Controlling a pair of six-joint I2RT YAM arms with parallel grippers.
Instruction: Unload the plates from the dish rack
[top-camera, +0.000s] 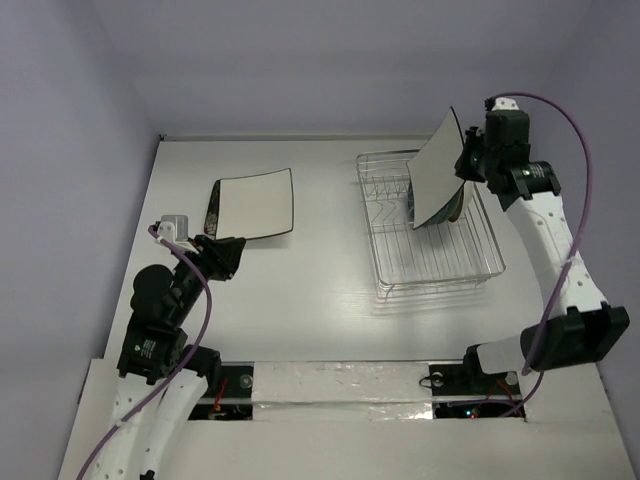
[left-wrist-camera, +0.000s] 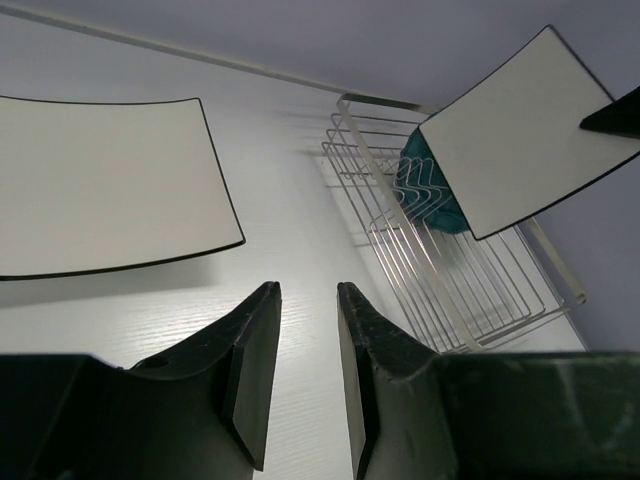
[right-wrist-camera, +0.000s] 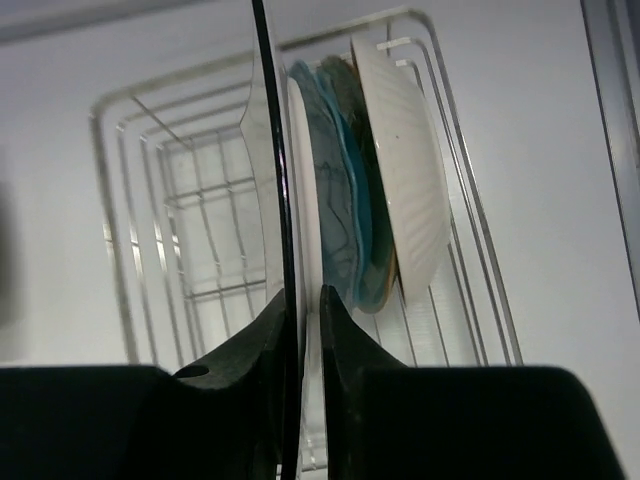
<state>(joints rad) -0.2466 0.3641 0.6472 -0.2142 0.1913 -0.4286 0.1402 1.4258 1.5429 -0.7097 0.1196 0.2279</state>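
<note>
Shows several plates, one dish rack. Inside rack: teal plate, round white plate. Above rack: square plate pinched by right gripper. Left of rack: second square plate, near narrowly parted left gripper.

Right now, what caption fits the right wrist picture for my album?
Right gripper holds a square plate edge-on over the dish rack; a teal plate and a ribbed white plate stand inside.

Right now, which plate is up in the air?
The square plate in the right tool; the other square plate lies on the table, round plates sit racked.
</note>
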